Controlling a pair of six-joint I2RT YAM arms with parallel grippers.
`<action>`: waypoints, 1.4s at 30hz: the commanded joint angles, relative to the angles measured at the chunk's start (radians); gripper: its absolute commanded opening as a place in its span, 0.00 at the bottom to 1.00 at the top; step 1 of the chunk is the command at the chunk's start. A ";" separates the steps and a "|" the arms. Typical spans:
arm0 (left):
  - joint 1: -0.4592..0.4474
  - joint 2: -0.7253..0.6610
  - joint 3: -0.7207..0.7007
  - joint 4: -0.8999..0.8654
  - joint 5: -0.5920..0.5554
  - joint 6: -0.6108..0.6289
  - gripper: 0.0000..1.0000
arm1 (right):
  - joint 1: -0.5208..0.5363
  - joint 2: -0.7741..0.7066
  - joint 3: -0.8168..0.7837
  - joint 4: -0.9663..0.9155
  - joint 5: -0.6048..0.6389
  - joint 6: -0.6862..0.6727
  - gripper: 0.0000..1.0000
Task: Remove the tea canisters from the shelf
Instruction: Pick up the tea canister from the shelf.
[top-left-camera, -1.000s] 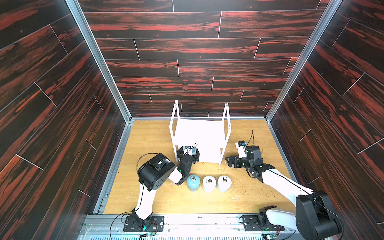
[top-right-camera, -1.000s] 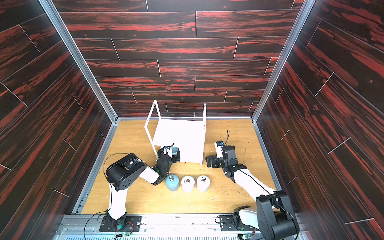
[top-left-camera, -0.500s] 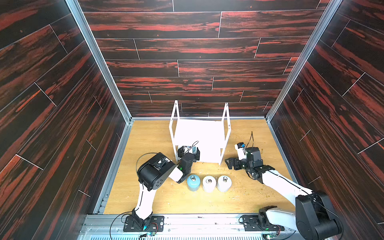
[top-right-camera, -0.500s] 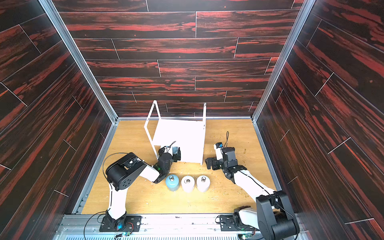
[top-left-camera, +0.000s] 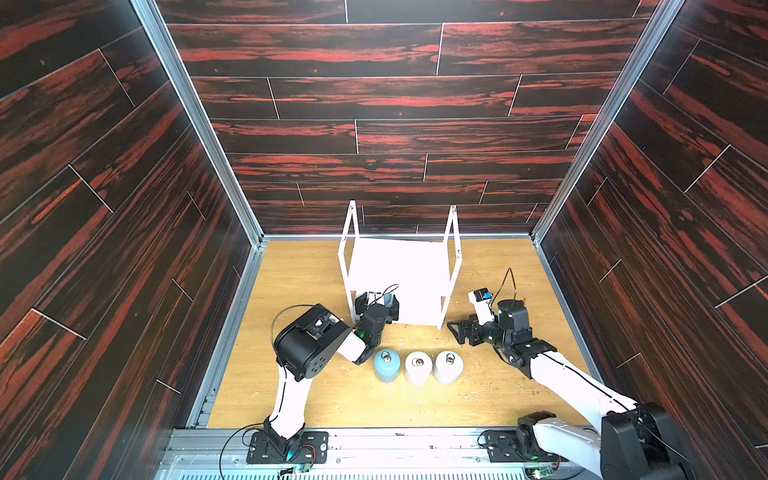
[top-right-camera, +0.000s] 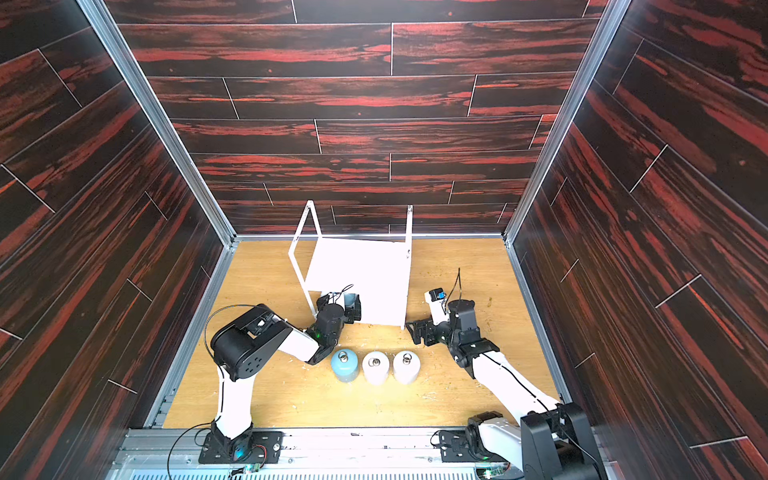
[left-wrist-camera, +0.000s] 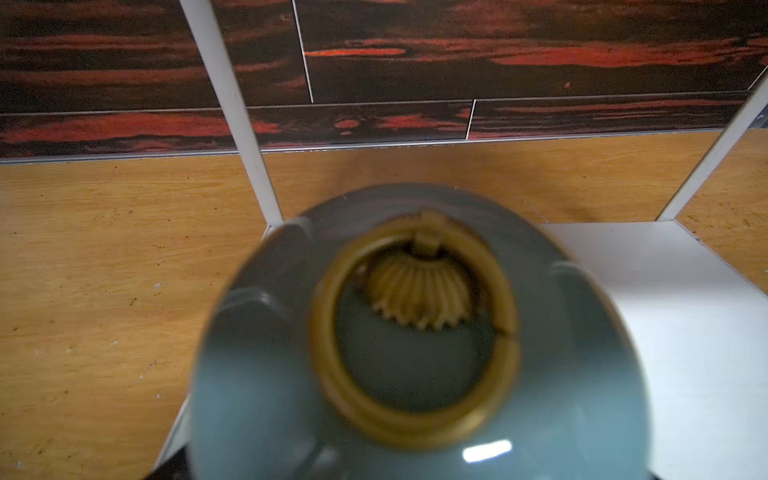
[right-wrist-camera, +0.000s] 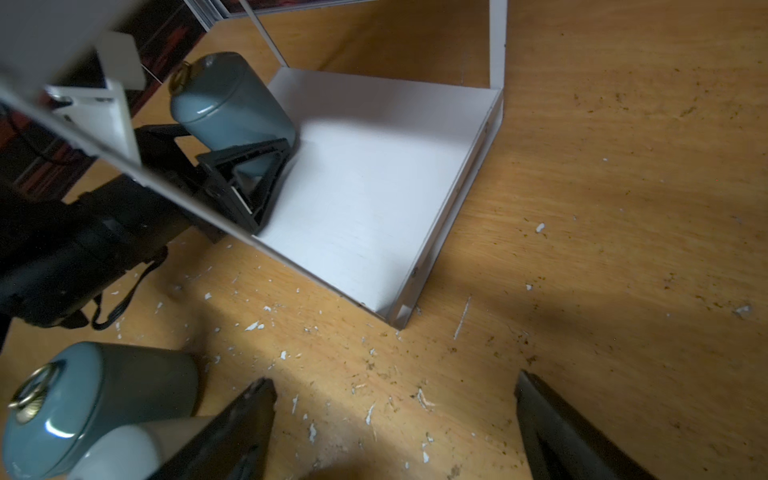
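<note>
The cell has dark red wood-grain walls (top-left-camera: 374, 137) and a light wooden floor (top-left-camera: 307, 286) (white flakes (right-wrist-camera: 253, 326) and brown crumbs litter it in front of the rack). The shelf (top-left-camera: 399, 266) stands at the centre of the floor, near the back wall. The left gripper (top-left-camera: 379, 300) is set low under the top board, at the shelf's left front corner. The shelved canister (right-wrist-camera: 230, 104), light blue, stands on the lower board (right-wrist-camera: 365, 187) at that corner, directly between the left gripper's jaws. One black finger (right-wrist-camera: 243, 151) lies along its side near the base; the other is hidden behind it. The jaws stand wide, roughly at the canister's width; whether they press on it cannot be told. The left wrist view is filled by its domed top and brass ring pull (left-wrist-camera: 415, 428), blurred by closeness. Three more canisters stand upright in a row on the floor in front of the shelf, close together. The blue canister (top-left-camera: 385, 365) is nearest the left arm, the white canister (top-left-camera: 417, 368) is in the middle, and the end canister (top-left-camera: 448, 367), also white, is toward the right arm. The right gripper (right-wrist-camera: 395, 382) sits low by the floor just outside the shelf's right front post. Its jaws are spread with bare floor between them and hold nothing. It is near the end canister but apart from it.
</note>
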 joint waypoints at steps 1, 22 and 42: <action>0.015 -0.033 0.024 -0.028 0.004 -0.033 0.99 | 0.004 -0.013 -0.016 0.054 -0.065 -0.018 0.94; 0.044 -0.041 0.130 -0.230 0.071 -0.088 0.83 | 0.017 0.045 -0.016 0.101 -0.114 -0.030 0.93; -0.022 -0.087 -0.020 -0.098 0.058 -0.075 0.77 | 0.018 0.052 -0.013 0.095 -0.107 -0.028 0.93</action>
